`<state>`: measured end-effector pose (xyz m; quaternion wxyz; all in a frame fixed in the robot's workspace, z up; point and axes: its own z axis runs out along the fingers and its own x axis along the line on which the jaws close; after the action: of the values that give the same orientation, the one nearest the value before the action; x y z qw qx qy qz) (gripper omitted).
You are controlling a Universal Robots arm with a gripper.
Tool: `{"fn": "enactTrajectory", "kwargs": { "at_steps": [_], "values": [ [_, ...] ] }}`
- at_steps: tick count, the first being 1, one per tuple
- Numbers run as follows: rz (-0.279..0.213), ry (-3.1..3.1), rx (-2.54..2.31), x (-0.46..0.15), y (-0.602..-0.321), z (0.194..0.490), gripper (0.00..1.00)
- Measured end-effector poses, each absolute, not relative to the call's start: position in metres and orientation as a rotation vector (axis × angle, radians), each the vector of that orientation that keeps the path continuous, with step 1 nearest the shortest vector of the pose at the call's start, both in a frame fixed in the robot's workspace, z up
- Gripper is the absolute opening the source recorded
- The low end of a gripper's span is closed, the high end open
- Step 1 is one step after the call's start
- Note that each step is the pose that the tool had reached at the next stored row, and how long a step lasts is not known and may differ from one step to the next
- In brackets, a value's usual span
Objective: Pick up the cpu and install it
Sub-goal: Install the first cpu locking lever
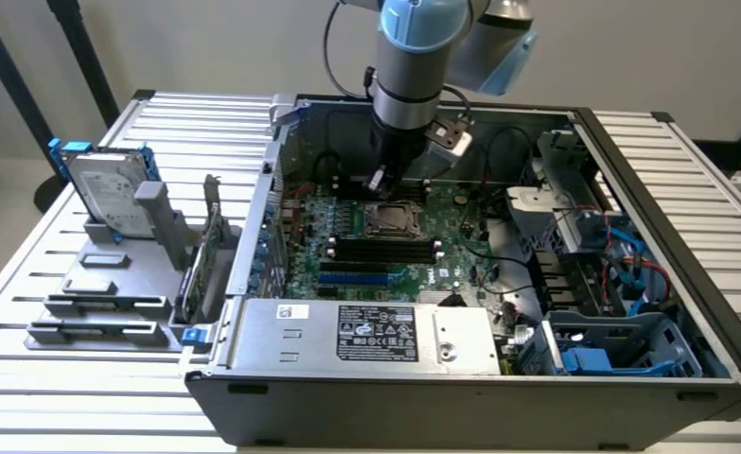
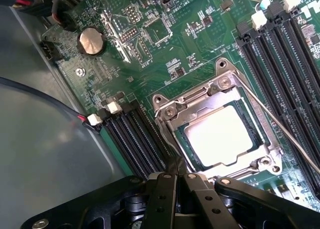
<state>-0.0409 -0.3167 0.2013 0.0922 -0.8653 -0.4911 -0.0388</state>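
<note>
CPU (image 2: 224, 135) sits flat inside the socket frame (image 2: 220, 96) on the motherboard (image 2: 165, 44), and the gripper (image 2: 176, 181), fingers closed and empty, hangs just beside that frame. My advice: lift straight, no dragging across the socket.

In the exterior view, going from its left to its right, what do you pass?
Hard drive in the grey holder blocks → upright expansion card → case wall → motherboard with the cpu in its socket, the hand just above it → blue drive cage.
</note>
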Motion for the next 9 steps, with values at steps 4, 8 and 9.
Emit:
{"fn": "enactTrajectory", "kwargs": {
  "at_steps": [4,8,9],
  "values": [
    [-0.114,-1.460,-2.570,-0.0403,-0.3161,0.2013,0.11],
    [-0.114,-1.459,-2.570,-0.0405,-0.3159,0.2013,0.11],
    [-0.114,-1.459,-2.570,-0.0408,-0.3159,0.2013,0.11]
  ]
}}
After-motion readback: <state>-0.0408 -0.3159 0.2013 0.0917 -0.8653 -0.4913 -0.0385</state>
